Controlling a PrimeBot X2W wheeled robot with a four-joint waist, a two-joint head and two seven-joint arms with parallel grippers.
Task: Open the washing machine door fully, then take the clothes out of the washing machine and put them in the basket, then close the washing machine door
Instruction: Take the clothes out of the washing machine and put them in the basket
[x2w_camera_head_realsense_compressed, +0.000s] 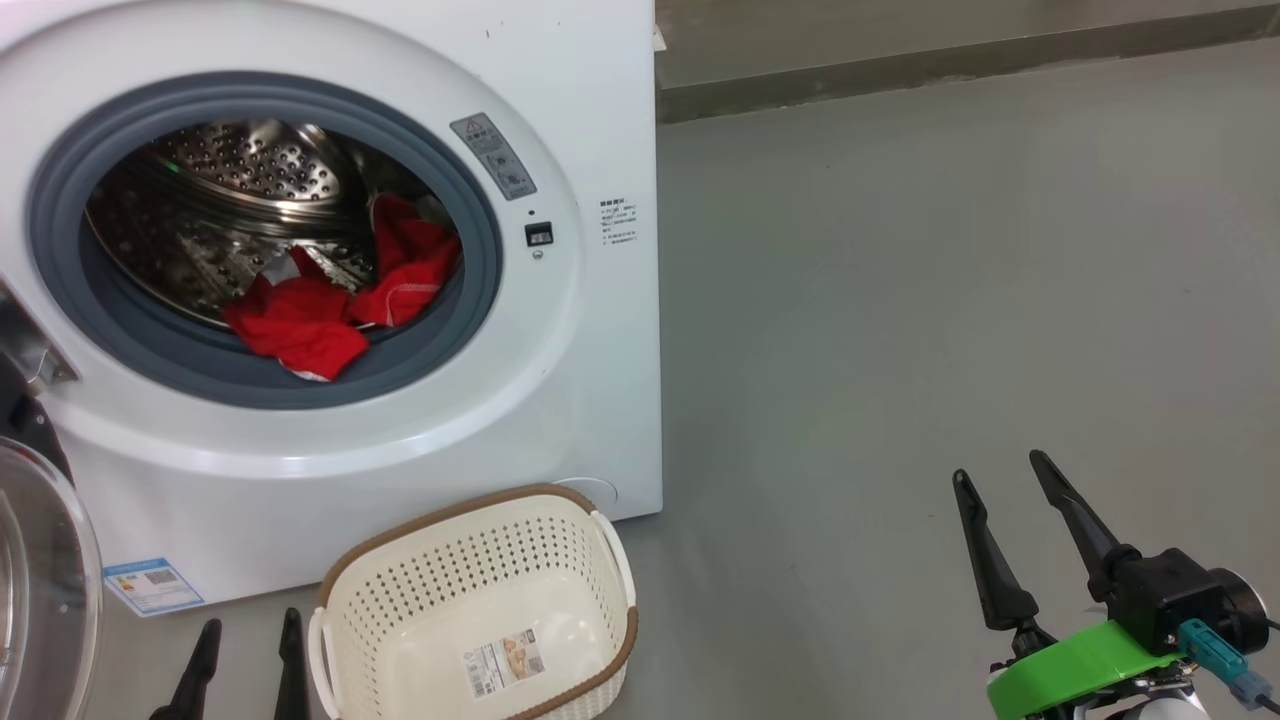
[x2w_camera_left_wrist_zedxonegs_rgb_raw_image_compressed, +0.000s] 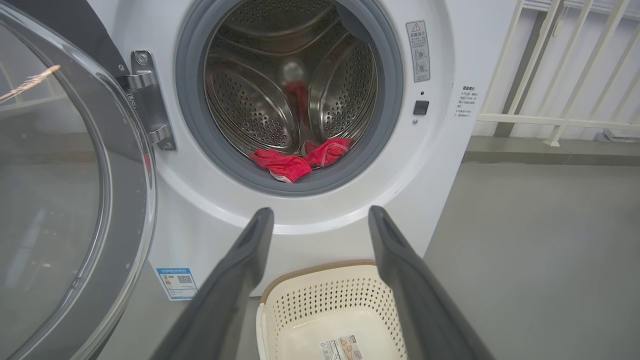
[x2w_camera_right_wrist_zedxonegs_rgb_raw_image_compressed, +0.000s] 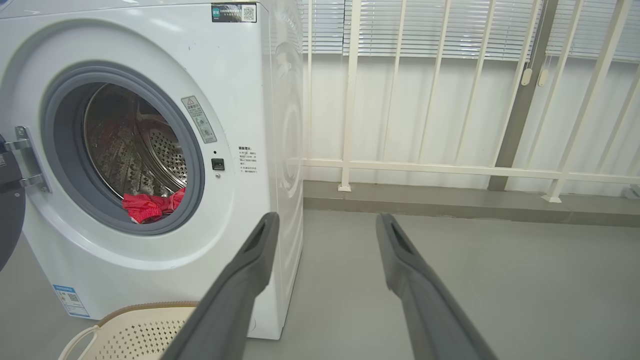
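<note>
red clothes inside one washing machine, one basket in front

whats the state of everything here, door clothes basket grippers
door, open, swung out to the robot's left
clothes, heaped at the front of the drum, one edge lying over the grey ring
basket, upright on the floor in front of the machine, no clothes in it, just a paper label
left gripper, open, holding nothing
right gripper, open, holding nothing
</note>
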